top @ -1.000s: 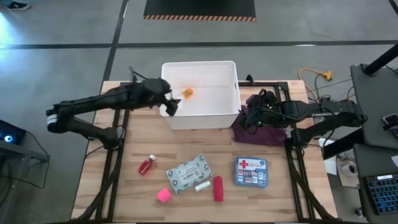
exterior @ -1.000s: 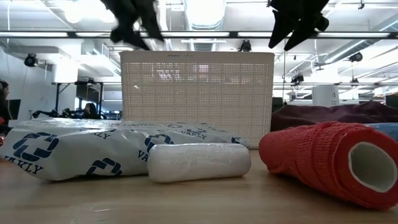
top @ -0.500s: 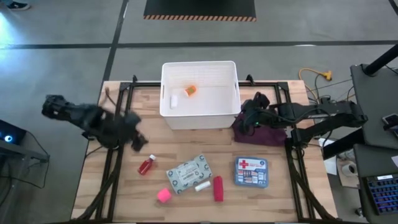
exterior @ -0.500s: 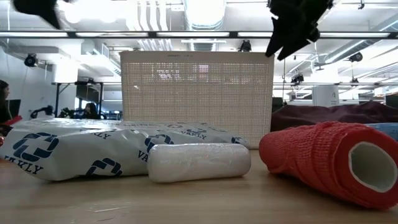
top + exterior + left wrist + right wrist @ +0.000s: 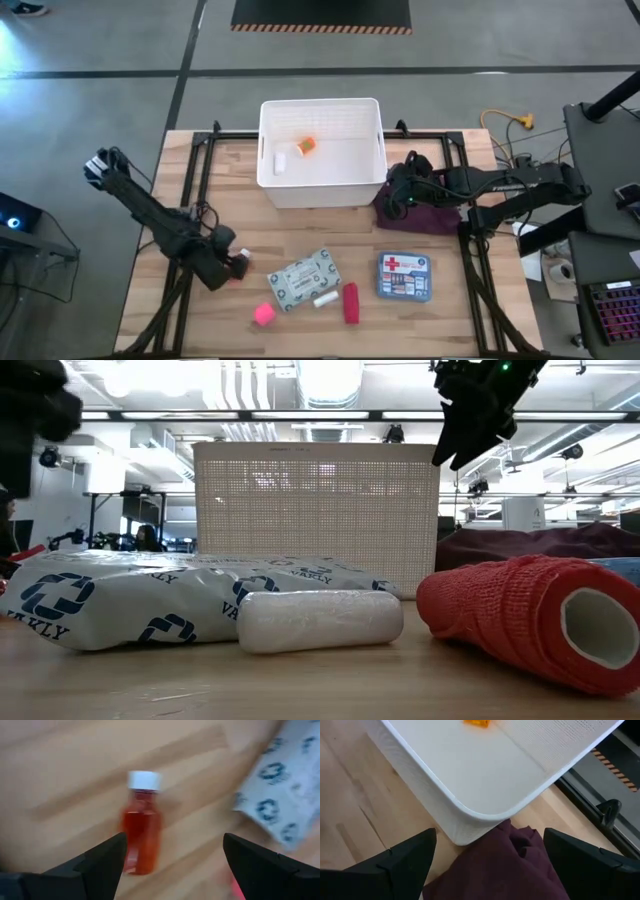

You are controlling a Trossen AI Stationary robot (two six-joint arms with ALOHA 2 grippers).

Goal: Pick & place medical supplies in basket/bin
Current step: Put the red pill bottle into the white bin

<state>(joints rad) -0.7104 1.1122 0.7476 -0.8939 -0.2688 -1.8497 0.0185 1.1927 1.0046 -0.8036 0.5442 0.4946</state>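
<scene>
A light wooden-plank counter (image 5: pixel 300 225) stands on a grey concrete floor (image 5: pixel 100 60). A crumpled maroon cloth (image 5: pixel 425 215) lies on the counter, touching the right near corner of the white bin. Beyond the far edge, a black floor mat with an orange-and-black striped border (image 5: pixel 320 15) lies on the concrete. A yellow cable (image 5: pixel 508 122) curls off the counter's right far corner. A dark desk with a black keyboard (image 5: pixel 612 305) sits at right.
</scene>
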